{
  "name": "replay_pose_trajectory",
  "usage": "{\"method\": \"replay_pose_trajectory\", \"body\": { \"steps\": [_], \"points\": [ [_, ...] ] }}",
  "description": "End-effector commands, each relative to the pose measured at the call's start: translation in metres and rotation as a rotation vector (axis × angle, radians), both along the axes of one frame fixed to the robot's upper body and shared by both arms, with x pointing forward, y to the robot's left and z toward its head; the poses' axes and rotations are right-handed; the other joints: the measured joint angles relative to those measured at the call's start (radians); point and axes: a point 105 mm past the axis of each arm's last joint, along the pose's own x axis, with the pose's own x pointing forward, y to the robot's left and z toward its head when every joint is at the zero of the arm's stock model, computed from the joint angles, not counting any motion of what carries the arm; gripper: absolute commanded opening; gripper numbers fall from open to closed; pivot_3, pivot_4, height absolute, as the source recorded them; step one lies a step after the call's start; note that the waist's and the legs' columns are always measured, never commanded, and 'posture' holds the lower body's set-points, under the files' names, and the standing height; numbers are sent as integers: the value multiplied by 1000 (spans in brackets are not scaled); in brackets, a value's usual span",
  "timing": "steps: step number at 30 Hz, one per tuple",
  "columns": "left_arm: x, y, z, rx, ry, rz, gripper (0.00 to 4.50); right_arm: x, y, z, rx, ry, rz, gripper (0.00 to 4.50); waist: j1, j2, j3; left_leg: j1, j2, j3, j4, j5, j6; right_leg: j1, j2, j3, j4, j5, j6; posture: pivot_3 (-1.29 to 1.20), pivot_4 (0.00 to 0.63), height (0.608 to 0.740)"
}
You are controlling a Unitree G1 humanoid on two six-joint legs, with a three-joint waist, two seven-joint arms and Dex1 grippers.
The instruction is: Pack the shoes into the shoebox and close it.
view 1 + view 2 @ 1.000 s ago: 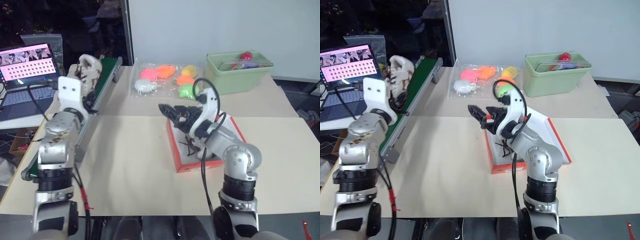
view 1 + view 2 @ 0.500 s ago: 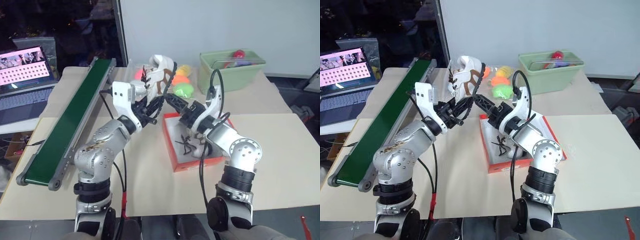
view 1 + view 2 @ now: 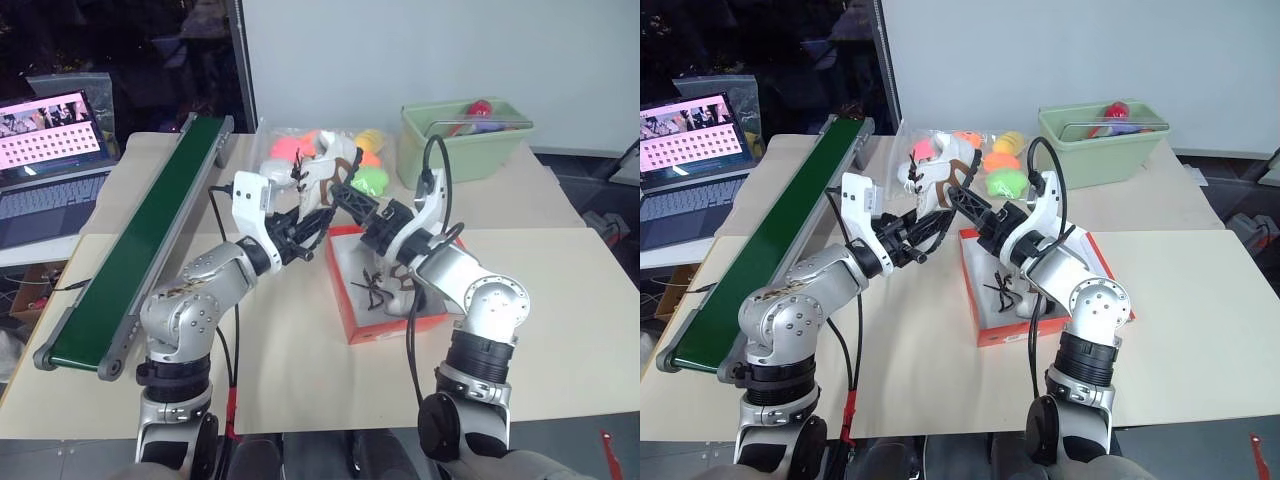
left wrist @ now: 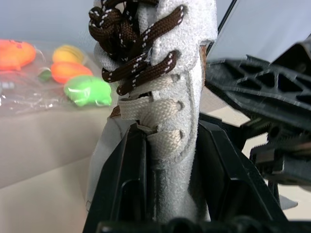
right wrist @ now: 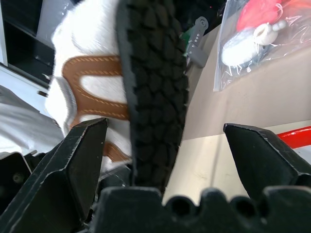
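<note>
A white shoe (image 3: pixel 325 175) with brown trim and dark laces hangs above the far left corner of the red-orange shoebox (image 3: pixel 352 322). My left gripper (image 4: pixel 167 150) is shut on its upper, below the laces. Just to its right, my right gripper (image 5: pixel 165 126) is open, and the shoe's black treaded sole (image 5: pixel 153 82) stands between its spread fingers (image 5: pixel 80 160) without either one pressing on it. Inside the open shoebox, black laces (image 3: pixel 375 290) of a second shoe show. My right arm hides most of that shoe.
A long green conveyor belt (image 3: pixel 150 230) runs along the left of the table, with a laptop (image 3: pixel 50 130) beyond it. A clear bag of colourful plush toys (image 3: pixel 365 165) and a pale green bin (image 3: pixel 465 140) sit at the back. Bare table lies right of the box.
My left arm has carried the shoe from over the conveyor rightwards to the box and rolled it. My right gripper stayed put, still open. The camera has also shifted.
</note>
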Motion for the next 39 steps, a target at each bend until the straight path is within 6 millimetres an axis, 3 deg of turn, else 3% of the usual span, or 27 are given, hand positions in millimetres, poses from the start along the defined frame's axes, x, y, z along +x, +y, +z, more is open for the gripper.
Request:
{"method": "replay_pose_trajectory", "body": {
  "steps": [1,6,10,13,19,32,35,39],
  "points": [
    [0,-5,9,6,-49,-37,1467,-10,6,32,31,-117,26,4500,1,0,0,0,0,0,0,0,0,0,0,0,0,0,0,0,150,729],
    [3,-12,8,69,-86,-59,1467,-13,10,35,17,-132,51,4500,3,0,0,-1,0,0,0,0,0,0,0,0,-1,0,0,0,150,729],
    [-2,-33,8,173,-166,-128,1467,-16,16,29,-32,-125,79,4500,4,0,0,-1,0,0,0,0,0,0,0,0,-1,0,0,0,150,729],
    [-4,-39,14,170,-198,-137,1467,-16,17,25,-55,-116,86,4500,5,1,0,-1,0,0,0,0,0,0,0,0,-1,0,0,0,150,729],
    [-7,-42,27,172,-250,-141,1467,-14,16,14,-98,-85,72,4500,4,1,0,-1,0,0,0,0,0,-1,0,0,-2,0,0,0,150,729],
    [-5,-39,33,160,-274,-119,1467,-1,8,11,-52,-46,4,4500,5,1,1,-1,0,0,0,0,0,0,0,0,-2,0,0,0,150,729],
    [-5,-40,33,155,-273,-116,1426,1,6,11,-44,-43,-9,3787,5,1,1,-1,0,0,0,0,0,0,0,0,-2,0,0,0,150,729],
    [-5,-39,33,157,-273,-113,1426,2,6,12,-35,-45,-15,2440,4,1,1,-1,0,0,0,0,0,-1,0,0,-2,0,0,0,150,729]
  ]
}}
